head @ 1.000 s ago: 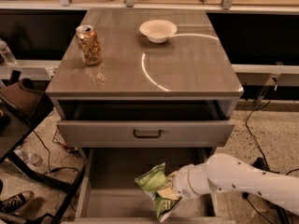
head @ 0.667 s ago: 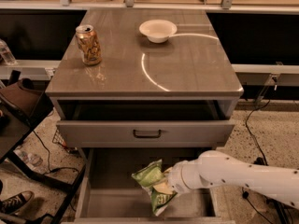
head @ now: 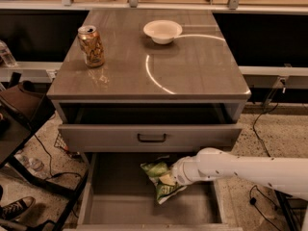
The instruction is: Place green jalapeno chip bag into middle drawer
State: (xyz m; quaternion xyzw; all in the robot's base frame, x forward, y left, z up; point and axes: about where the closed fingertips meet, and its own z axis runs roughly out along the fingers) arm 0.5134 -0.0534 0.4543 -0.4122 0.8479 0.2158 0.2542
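Since a second ago, arm and bag have shifted deeper over the open drawer.

Nearest, the middle drawer [head: 120, 196] stands pulled out, its grey floor bare on the left; above it the green jalapeno chip bag [head: 159, 183] hangs tilted, clamped by the gripper [head: 174, 176] at the end of the white arm [head: 240, 167] reaching in from the right. Behind sits the handled drawer [head: 96, 137], then the cabinet top [head: 192, 66] with a golden can [head: 91, 46] and a white bowl [head: 162, 31].
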